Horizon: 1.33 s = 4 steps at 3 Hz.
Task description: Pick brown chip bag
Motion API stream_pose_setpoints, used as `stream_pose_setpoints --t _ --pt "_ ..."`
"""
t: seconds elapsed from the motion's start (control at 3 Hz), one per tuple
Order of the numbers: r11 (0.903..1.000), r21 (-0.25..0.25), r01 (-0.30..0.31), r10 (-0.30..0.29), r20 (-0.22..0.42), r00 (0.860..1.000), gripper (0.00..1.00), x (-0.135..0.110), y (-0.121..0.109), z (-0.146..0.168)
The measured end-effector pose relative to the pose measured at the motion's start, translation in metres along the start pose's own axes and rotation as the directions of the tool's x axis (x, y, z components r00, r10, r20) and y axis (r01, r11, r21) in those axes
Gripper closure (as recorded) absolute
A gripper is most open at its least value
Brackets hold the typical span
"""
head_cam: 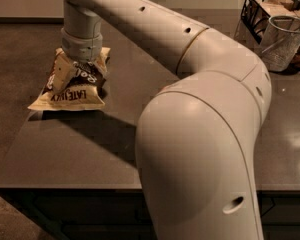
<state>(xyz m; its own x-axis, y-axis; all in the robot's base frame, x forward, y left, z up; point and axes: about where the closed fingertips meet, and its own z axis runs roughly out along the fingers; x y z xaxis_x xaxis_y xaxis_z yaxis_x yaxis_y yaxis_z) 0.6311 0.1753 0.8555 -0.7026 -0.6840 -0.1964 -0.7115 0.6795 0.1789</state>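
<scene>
The claw (81,69) sits on the brown chip bag (72,94), which lies far left on the table (65,144). Whether the claw grips the bag cannot be told. Pinch the puffy middle firmly and lift vertically.
</scene>
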Motion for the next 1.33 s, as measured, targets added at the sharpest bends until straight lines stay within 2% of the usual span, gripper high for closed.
stream_pose_setpoints --t 0.33,1.0,1.33 --pt "0.9996 -0.025 0.008 -0.008 0.012 1.000 0.41 -0.001 0.001 -0.009" --pt "0.9991 -0.026 0.032 -0.029 0.116 0.993 0.88 -0.001 -0.013 -0.061" --pt "0.9972 -0.022 0.072 -0.067 0.185 0.980 1.00 -0.002 -0.015 -0.095"
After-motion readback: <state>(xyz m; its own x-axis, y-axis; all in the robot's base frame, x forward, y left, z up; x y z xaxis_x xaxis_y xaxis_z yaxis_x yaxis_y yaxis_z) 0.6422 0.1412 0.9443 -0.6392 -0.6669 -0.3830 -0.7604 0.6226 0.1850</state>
